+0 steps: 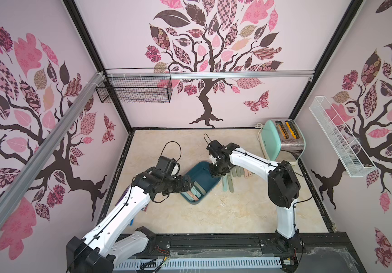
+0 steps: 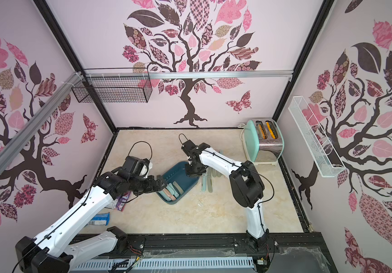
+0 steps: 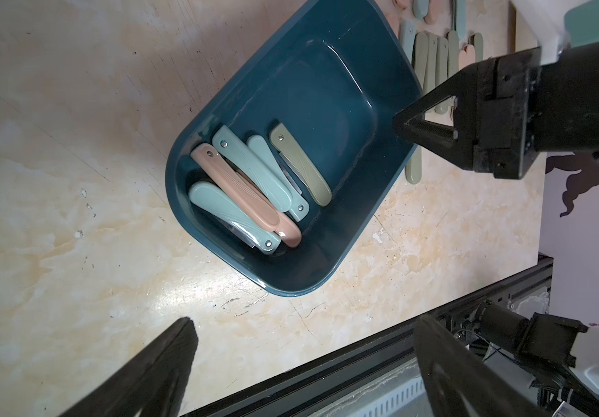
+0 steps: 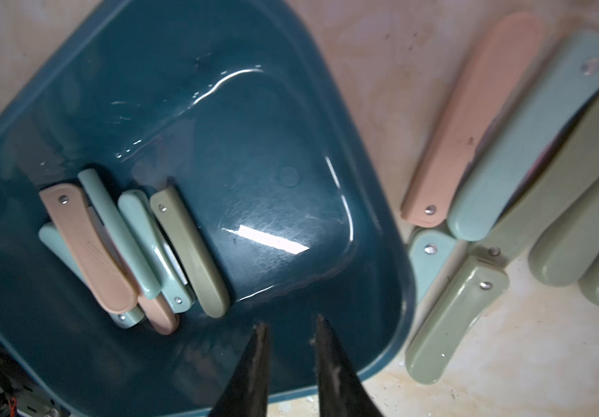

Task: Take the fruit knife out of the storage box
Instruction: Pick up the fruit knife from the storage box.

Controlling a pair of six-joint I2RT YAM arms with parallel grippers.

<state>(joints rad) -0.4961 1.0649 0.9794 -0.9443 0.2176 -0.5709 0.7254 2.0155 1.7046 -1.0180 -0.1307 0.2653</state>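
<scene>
The storage box (image 1: 204, 180) (image 2: 181, 176) is a dark teal tub in the middle of the table. Several folded fruit knives lie bunched at its near end: a pink one (image 3: 240, 187) (image 4: 88, 249), teal ones (image 3: 251, 166) and an olive one (image 3: 301, 166) (image 4: 189, 252). My right gripper (image 4: 290, 321) (image 1: 215, 175) hangs over the box's bare far end. It is open by a narrow gap with nothing between its fingers. My left gripper (image 3: 305, 330) (image 1: 187, 184) is open wide and empty beside the box's left rim.
Several more folded knives (image 1: 228, 183) (image 4: 471, 126) lie in a row on the table right of the box. A mint toaster (image 1: 284, 139) stands at the back right. Snack packets (image 2: 119, 201) lie left under my left arm. Wire baskets (image 1: 135, 89) (image 1: 341, 137) hang on the walls.
</scene>
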